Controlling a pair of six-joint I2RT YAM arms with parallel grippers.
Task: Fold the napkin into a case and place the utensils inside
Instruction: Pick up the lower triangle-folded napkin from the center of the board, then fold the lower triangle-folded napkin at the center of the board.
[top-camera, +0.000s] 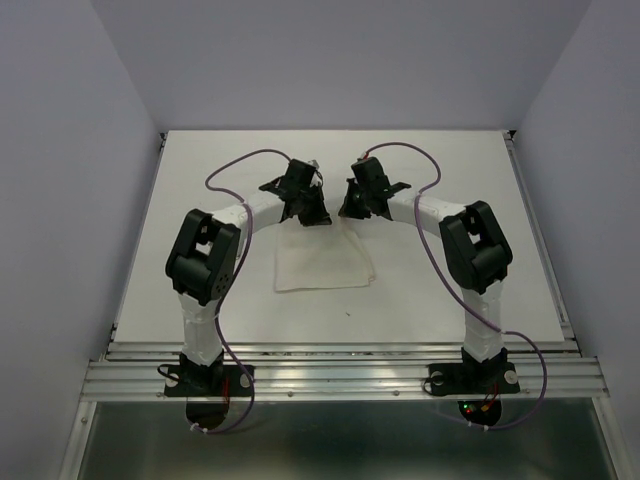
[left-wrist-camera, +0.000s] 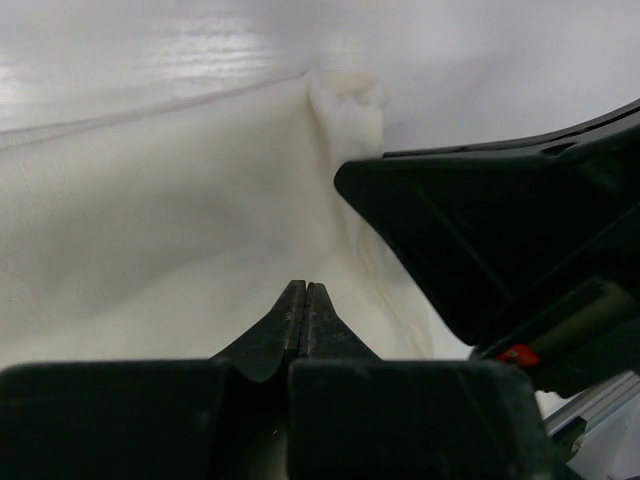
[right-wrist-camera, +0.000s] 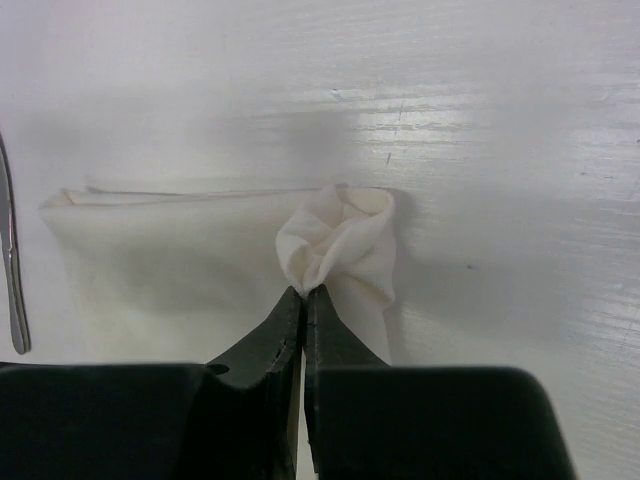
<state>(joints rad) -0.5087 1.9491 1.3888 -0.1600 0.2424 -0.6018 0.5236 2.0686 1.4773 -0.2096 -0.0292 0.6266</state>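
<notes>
Napkin: thin, soft white rectangular napkin, lying mostly flat mid-bench on the white bench, between the two arms, its far edge under both hands.
Left hand: black two-finger left hand, jaws pressed fully together, tips low over the napkin. I cannot tell whether any cloth is caught.
Right hand: black two-finger right hand, jaws closed on a crumpled tuft at the napkin's far corner.
Case: none formed yet, by my judgement.
Risk, slip: the tuft is small and bunched, so a pull could let it slide out.
Risk, skew: if only one hand truly has cloth, the sheet may drag or fold crooked.
Risk, collision: the hands sit near each other, so a sideways move could knock them together.
Risk, utensil: a dragged sheet could shove the cutlery beside it.
Count: one napkin; two hands; one slim shiny silver utensil visible, just beside the napkin's edge.
</notes>
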